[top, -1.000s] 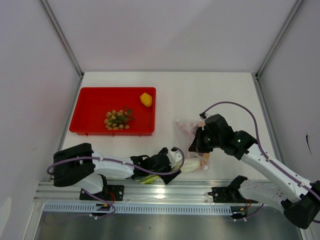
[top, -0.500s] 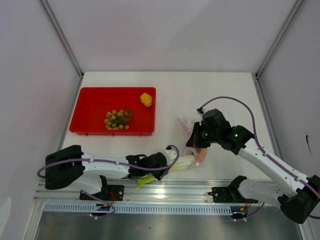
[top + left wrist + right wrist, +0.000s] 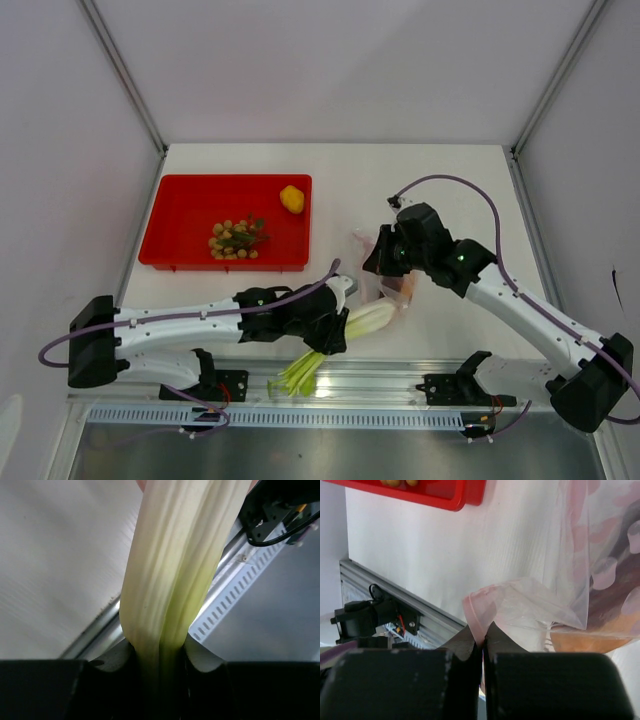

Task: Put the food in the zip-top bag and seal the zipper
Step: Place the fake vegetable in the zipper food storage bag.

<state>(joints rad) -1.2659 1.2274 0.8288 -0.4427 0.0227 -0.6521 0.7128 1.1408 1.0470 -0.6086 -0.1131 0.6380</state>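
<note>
My left gripper (image 3: 338, 333) is shut on the long green-white stalks (image 3: 372, 318), held off the table; their white end points toward the zip-top bag (image 3: 384, 294). In the left wrist view the stalks (image 3: 175, 570) fill the space between my fingers (image 3: 206, 659). My right gripper (image 3: 483, 631) is shut on the pink zipper strip (image 3: 474, 611) and holds the bag's mouth up. An orange piece (image 3: 590, 637) and a purple-brown sweet potato (image 3: 620, 562) lie inside the bag (image 3: 555, 575). The tan berries (image 3: 235, 240) and yellow fruit (image 3: 291, 198) sit in the tray.
The red tray (image 3: 180, 215) stands at the back left, and its corner (image 3: 465, 492) shows in the right wrist view. A metal rail (image 3: 400, 375) runs along the near table edge, under the stalks' green ends (image 3: 298, 376). Grey walls enclose three sides.
My left gripper shut on the stalks, lifted them and swung their white end toward the bag. My right gripper carried the bag's mouth up and to the left.
</note>
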